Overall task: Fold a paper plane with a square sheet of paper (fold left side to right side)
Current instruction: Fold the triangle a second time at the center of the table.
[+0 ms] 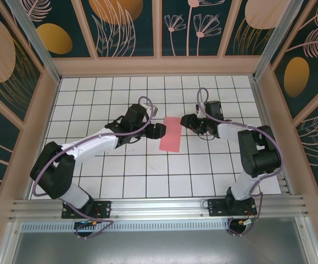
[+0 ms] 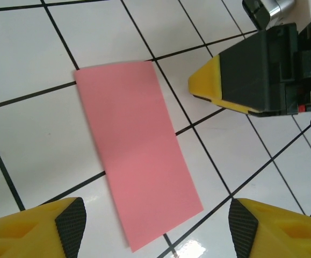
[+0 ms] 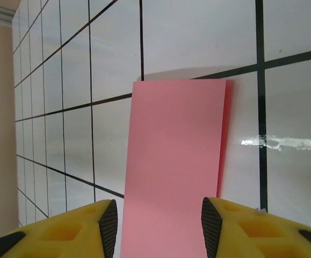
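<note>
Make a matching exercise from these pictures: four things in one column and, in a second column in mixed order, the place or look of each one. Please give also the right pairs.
Column one
1. square sheet of paper
2. left gripper
3. right gripper
4. table

Column two
A. open, at the paper's right side in the top view
B. white tiles with black lines
C. salmon-pink, folded in half, lying flat
D. open, at the paper's left side in the top view

Right pairs: 1-C, 2-D, 3-A, 4-B.
</note>
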Tool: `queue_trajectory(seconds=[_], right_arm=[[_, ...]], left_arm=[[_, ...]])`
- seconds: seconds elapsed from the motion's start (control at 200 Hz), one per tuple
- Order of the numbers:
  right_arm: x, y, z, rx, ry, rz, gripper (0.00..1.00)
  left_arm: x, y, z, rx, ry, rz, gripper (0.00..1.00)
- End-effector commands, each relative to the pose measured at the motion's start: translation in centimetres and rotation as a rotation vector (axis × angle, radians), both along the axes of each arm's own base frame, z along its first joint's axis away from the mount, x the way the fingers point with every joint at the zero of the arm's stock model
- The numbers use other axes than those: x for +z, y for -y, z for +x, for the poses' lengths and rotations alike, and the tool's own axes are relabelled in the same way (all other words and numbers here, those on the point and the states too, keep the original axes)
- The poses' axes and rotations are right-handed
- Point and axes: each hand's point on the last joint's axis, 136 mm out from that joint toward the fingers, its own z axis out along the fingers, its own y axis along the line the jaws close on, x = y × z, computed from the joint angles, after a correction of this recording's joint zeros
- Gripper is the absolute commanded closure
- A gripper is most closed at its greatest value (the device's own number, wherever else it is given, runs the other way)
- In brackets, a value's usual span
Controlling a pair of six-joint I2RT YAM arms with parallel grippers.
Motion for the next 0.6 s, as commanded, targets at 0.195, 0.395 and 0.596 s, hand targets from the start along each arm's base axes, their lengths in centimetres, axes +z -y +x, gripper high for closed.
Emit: queue_trajectory(seconds=[0.195, 0.395, 0.596], right_arm=[[-1.5, -0.5, 3.5, -0.015, -0.022, -0.04, 0.51], [-2.7, -0.6, 4.3, -0.024, -0.056, -0.057, 0.5], [-3.6, -1.0, 4.7, -0.021, -0.087, -0.062, 0.49]], left_arm=[[0.2, -1.3, 0.2, 0.032, 0.064, 0.027, 0.26], [-0.2, -1.7, 0.0, 0.037, 0.06, 0.039, 0.26], [-0.3, -1.9, -0.1, 0.039, 0.06, 0.046, 0.26]])
